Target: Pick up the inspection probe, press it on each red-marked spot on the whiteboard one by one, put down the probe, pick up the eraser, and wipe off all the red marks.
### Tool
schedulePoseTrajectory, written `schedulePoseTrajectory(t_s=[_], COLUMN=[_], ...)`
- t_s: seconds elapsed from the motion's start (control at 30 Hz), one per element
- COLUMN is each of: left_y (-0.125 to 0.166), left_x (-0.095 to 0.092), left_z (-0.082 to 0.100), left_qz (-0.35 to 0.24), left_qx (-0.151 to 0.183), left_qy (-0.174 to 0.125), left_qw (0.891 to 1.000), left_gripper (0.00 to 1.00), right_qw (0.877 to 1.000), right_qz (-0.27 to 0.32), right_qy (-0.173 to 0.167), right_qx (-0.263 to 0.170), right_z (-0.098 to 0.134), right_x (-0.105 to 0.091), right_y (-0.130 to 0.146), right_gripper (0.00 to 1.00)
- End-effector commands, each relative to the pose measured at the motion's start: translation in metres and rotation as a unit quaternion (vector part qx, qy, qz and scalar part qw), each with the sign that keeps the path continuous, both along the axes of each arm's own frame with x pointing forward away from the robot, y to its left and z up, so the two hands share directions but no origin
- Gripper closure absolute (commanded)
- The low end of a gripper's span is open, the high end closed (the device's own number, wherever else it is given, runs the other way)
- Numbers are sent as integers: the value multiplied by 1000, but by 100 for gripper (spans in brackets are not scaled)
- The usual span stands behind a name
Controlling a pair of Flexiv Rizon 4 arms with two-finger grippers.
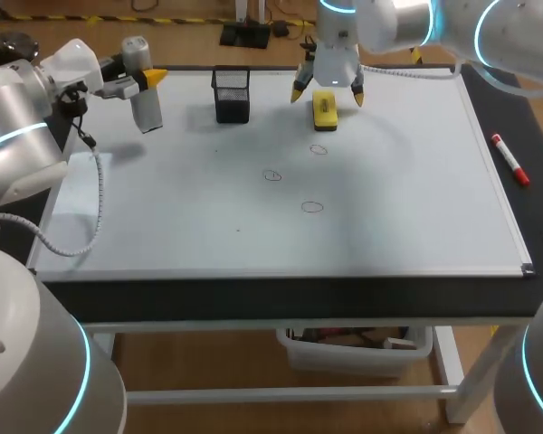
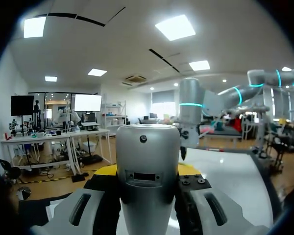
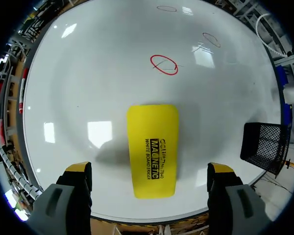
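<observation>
Whiteboard (image 1: 416, 181): three red marks (image 3: 164, 64) ringed mid-board.
Left fingers (image 1: 154, 78): closed around inspection probe (image 1: 147, 110), at far-left corner.
Right fingers (image 3: 78, 169): spread wide, not touching yellow eraser (image 3: 153, 149) lying flat between them.

There is one whiteboard (image 1: 407, 226). On it are three red marks (all small circles near the frame's centre): an upper mark (image 1: 319, 150), a left mark (image 1: 272, 175) and a lower mark (image 1: 312, 207). There is one yellow eraser (image 1: 324, 109), one black mesh holder (image 1: 232, 95), one red marker (image 1: 509, 159) at right and one silver inspection probe (image 1: 145, 108) at upper left.
</observation>
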State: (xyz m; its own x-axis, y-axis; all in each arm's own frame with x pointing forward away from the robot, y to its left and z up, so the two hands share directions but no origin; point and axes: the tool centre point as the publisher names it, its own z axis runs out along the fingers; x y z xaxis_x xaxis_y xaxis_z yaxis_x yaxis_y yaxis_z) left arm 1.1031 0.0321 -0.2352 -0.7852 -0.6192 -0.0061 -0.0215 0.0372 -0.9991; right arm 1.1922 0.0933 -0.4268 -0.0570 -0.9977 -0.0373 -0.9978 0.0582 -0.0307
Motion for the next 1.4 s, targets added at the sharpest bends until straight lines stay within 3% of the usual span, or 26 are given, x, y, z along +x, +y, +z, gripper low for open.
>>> schedulePoseTrajectory(t_s=[0.03, 0.4, 0.5, 0.77, 0.83, 0.87, 1.17, 1.2, 1.23, 1.27, 1.3, 1.4], left_y=[-1, -1, -1, -1, -1, -1, -1, -1, -1, -1, -1, -1], left_x=[0, 0, 0, 0, 0, 0, 0, 0, 0, 0, 0, 0], left_z=[0, 0, 0, 0, 0, 0, 0, 0, 0, 0, 0, 0], left_qz=[2, 2, 2, 2, 2, 2, 2, 2, 2, 2, 2, 2], left_qx=[-1, -1, -1, -1, -1, -1, -1, -1, -1, -1, -1, -1], left_qy=[-2, -2, -2, -2, -2, -2, -2, -2, -2, -2, -2, -2], left_qw=[1000, 1000, 1000, 1000, 1000, 1000, 1000, 1000, 1000, 1000, 1000, 1000], left_gripper=[100, 100, 100, 100, 100, 100, 100, 100, 100, 100, 100, 100], right_qw=[1000, 1000, 1000, 1000, 999, 999, 999, 999, 999, 999, 999, 999], right_qz=[0, -6, -6, 6, 6, 5, -11, -12, -13, -14, -15, -17], right_qy=[8, 19, 19, 16, 15, 18, 21, 21, 21, 20, 20, 19], right_qx=[-4, -10, -11, -27, -28, -29, -31, -31, -31, -31, -31, -32], right_z=[-4, -13, -11, -3, -1, 0, 2, 3, 5, 6, 7, 13], right_x=[7, 8, 8, -1, -4, -6, -16, -16, -17, -17, -17, -20], right_y=[1, 0, 0, 3, 3, 2, -5, -6, -6, -6, -6, -7], right_gripper=[0, 0, 51, 50, 36, 0, 0, 2, 19, 22, 31, 29])
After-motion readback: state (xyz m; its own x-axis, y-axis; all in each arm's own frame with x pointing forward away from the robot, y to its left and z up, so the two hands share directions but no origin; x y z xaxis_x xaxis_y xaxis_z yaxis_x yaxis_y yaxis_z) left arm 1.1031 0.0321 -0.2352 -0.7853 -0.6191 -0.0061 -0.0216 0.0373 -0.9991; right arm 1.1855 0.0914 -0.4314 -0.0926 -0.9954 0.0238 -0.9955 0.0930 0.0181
